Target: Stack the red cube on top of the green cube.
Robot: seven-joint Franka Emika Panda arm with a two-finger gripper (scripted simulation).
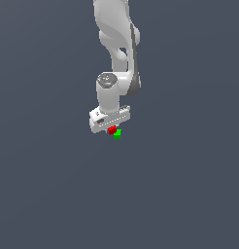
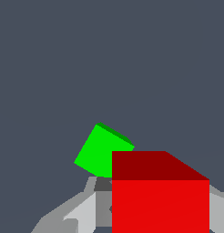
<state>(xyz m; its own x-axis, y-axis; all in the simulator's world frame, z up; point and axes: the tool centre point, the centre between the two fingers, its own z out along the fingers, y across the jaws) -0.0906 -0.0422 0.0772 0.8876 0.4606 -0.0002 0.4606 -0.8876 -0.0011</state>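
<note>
In the exterior view the white gripper (image 1: 111, 129) hangs under the arm with the tiny red cube (image 1: 111, 130) between its fingers. The green cube (image 1: 117, 134) lies on the floor just beside and slightly below the red one, toward the exterior view's right. In the wrist view the red cube (image 2: 160, 200) looms large and close, with grey fingers (image 2: 79, 211) flanking it on both sides. The green cube (image 2: 101, 152) shows behind it, turned at an angle and partly covered by the red cube's corner. Whether the cubes touch cannot be told.
A plain dark grey floor (image 1: 53, 194) stretches all around. The arm's white links (image 1: 116, 44) rise above the gripper in the exterior view. No other objects show.
</note>
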